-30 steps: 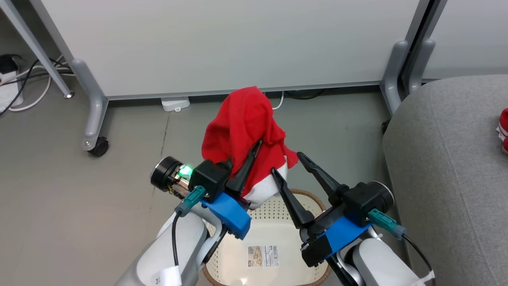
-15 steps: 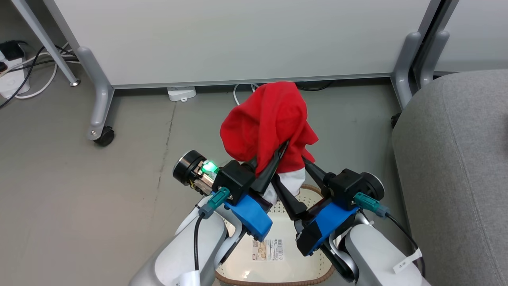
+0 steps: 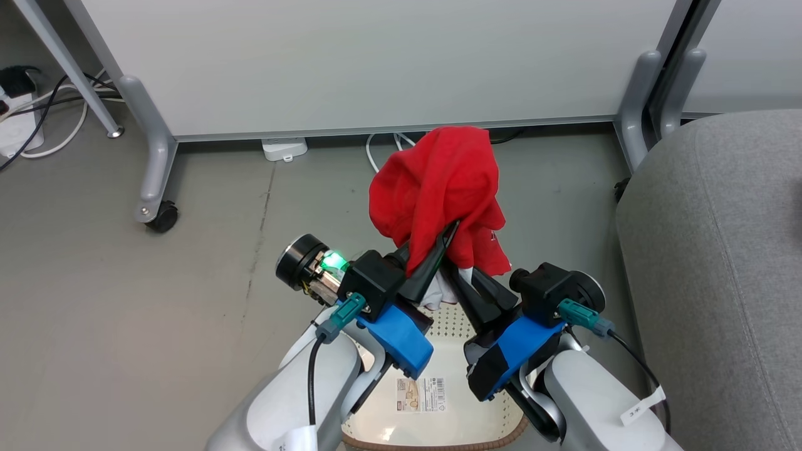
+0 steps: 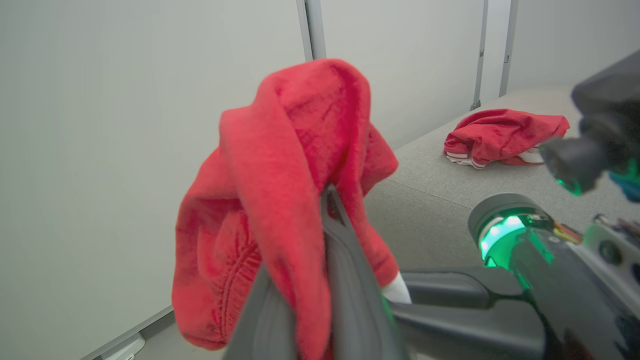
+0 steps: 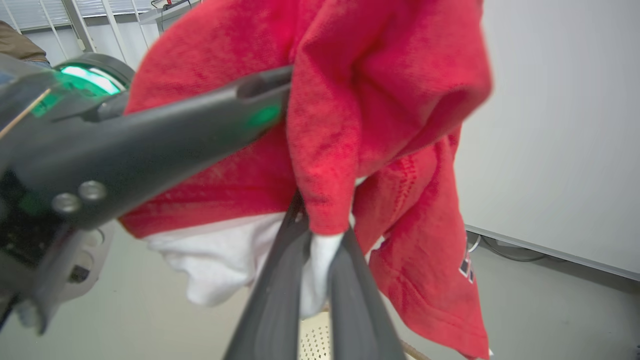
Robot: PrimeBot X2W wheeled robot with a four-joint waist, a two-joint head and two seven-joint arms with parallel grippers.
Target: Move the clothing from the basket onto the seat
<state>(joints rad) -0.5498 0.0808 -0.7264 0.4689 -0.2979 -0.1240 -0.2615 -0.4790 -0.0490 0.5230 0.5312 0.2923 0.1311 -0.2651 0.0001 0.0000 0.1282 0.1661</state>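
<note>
A bright red garment of the clothing hangs in the air above the basket, a cream-white tub with a brown rim. My left gripper is shut on its red fold. From the right, my right gripper is shut on the garment's white lower part, just below the left fingers. A second red garment lies crumpled on the seat, the light grey cushion to the right. The basket's floor shows only a label sticker.
A white partition wall on grey wheeled legs stands behind the basket. Cables and a power strip lie at the far left. Grey floor spreads to the left.
My right gripper has swung in from the right and shut on the garment's white lower part. The left gripper keeps its hold. The head camera has shifted.
</note>
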